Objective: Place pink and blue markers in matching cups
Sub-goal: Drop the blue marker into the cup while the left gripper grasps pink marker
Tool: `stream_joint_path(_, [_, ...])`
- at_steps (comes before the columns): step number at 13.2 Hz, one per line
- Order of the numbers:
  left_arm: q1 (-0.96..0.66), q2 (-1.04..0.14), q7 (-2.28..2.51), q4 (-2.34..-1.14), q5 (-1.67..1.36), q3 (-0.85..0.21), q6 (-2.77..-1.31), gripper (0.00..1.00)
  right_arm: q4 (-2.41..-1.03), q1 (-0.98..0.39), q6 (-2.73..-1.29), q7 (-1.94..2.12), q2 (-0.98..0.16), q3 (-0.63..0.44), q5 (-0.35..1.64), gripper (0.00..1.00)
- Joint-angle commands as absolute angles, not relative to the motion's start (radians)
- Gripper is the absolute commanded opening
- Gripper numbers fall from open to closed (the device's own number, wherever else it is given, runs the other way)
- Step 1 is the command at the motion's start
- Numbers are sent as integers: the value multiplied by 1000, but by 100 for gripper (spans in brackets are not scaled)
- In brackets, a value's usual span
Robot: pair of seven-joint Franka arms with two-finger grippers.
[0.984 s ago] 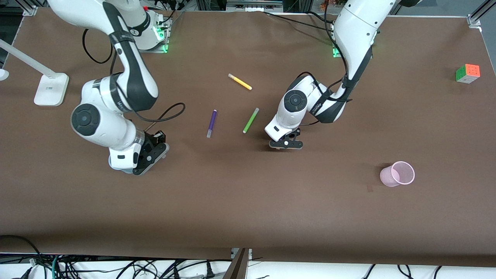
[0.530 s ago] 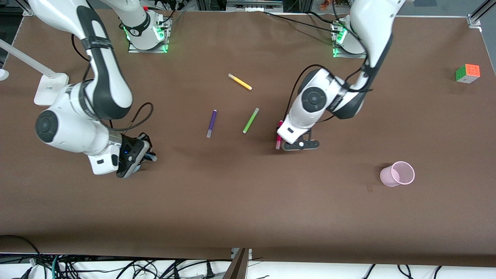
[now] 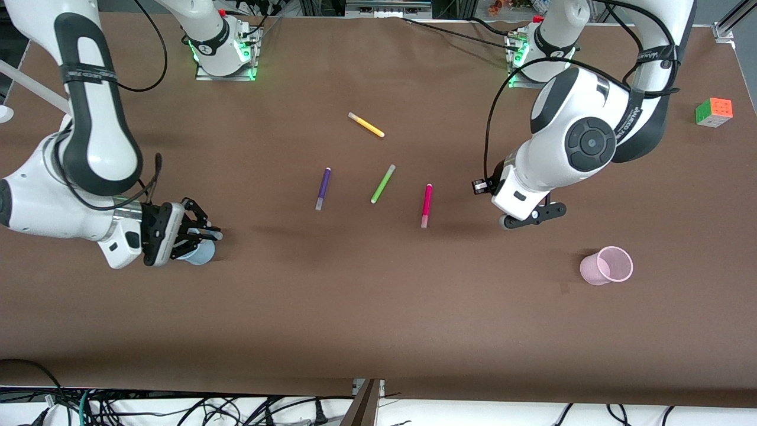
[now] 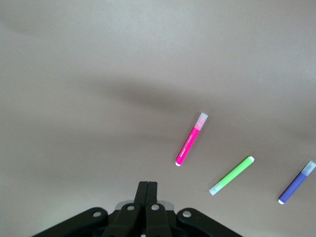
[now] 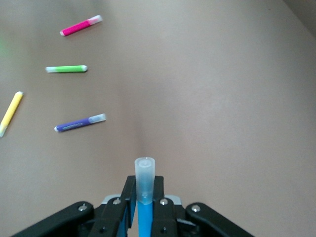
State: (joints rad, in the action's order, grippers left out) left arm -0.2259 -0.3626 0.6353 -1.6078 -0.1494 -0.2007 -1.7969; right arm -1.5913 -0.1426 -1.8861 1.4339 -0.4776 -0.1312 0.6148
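My right gripper [image 3: 206, 234] is shut on the blue marker [image 3: 214, 235] and holds it over a pale blue cup [image 3: 200, 254], which is partly hidden under it. In the right wrist view the marker [image 5: 144, 173] stands between the fingers [image 5: 129, 192], pale cap outward. The pink marker [image 3: 426, 205] lies on the table, also seen in the left wrist view [image 4: 190, 140]. My left gripper [image 3: 529, 217] is shut and empty, over bare table between the pink marker and the pink cup [image 3: 608, 265]. In its own view [image 4: 147, 186] the jaws touch.
A purple marker [image 3: 322, 188], a green marker [image 3: 382, 184] and a yellow marker [image 3: 366, 125] lie mid-table, farther from the front camera. A colour cube [image 3: 714, 112] sits toward the left arm's end, a white lamp base [image 3: 77, 137] toward the right arm's end.
My left gripper has moved off the pink marker toward the pink cup, leaving the marker uncovered on the table. My right arm has swung toward its own end with the blue marker.
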Motion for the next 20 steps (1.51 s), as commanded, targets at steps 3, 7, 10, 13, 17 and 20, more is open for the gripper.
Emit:
stream_joint_path(3, [-337, -511, 627, -1601, -164, -204, -1929, 82, -1583, -78, -1796, 1624, -466, -126, 647, 14])
stream_joint_path(7, [-391, -583, 632, -1686, -66, -204, -2136, 100, -1585, -23, -1775, 1782, -477, -124, 681, 14])
stream_joint_path(10, [-420, -612, 641, -1755, -63, -204, -2281, 95, -1585, -9, -1775, 1863, -485, -124, 683, 14])
stream_joint_path(13, [-449, -659, 644, -1764, -60, -199, -2358, 85, -1585, 5, -1775, 1937, -506, -124, 716, 14])
stream_joint_path(17, [-446, -676, 644, -1766, 3, -198, -2375, 53, -1588, 20, -1770, 1997, -528, -123, 742, 15])
stream_joint_path(20, [-437, -675, 634, -1781, 15, -198, -2375, 53, -1588, 31, -1770, 2063, -552, -123, 771, 15])
